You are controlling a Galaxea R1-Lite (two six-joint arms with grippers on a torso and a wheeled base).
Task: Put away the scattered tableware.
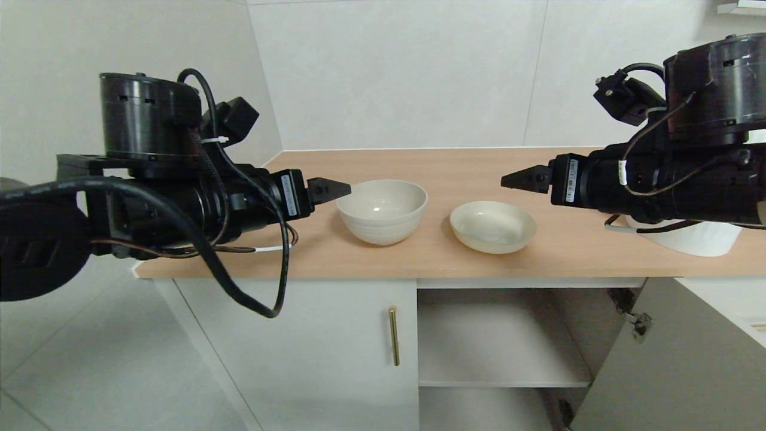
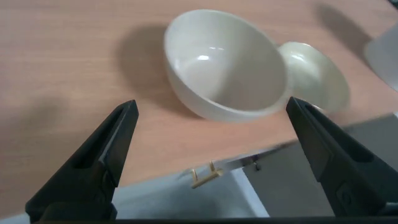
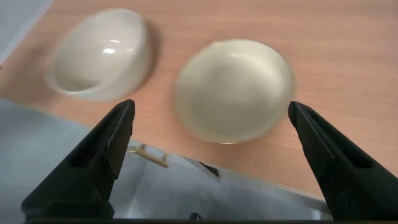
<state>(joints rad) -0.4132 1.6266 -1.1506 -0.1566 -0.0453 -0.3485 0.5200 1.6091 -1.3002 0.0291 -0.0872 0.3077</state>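
Tableware: a deep cream bowl (image 1: 382,211) and a shallow cream dish (image 1: 493,225) stand upright on the wooden counter (image 1: 455,170), mid-frame in the head view, just beside each other but not touching.
Left gripper (image 1: 335,190): left of centre, level with the bowl's rim and close to its near-left side. The left wrist view shows the fingers spread wide with nothing between them and the bowl ahead of the gap.
Right gripper (image 1: 511,178): right of centre, above the counter and pointing inward over the dish. The fingers are parted and hold nothing, and the dish sits ahead of the gap.
Reason for pose: each arm is judged to be lined up on its nearer piece, one item per gripper.
Cupboard (image 1: 497,335): lower centre-right, with its door (image 1: 658,365) swung out at lower right and a shelf exposed, so it is judged the likely destination. The neighbouring door with the gold handle (image 1: 393,335) is shut.
White vessel (image 1: 697,238): at the right edge, mostly hidden behind the right arm, so its type cannot be told.
Progress: nothing is gripped, and both pieces remain to be put away.
Risk: the smooth curved rims may slip in a thin pinch.
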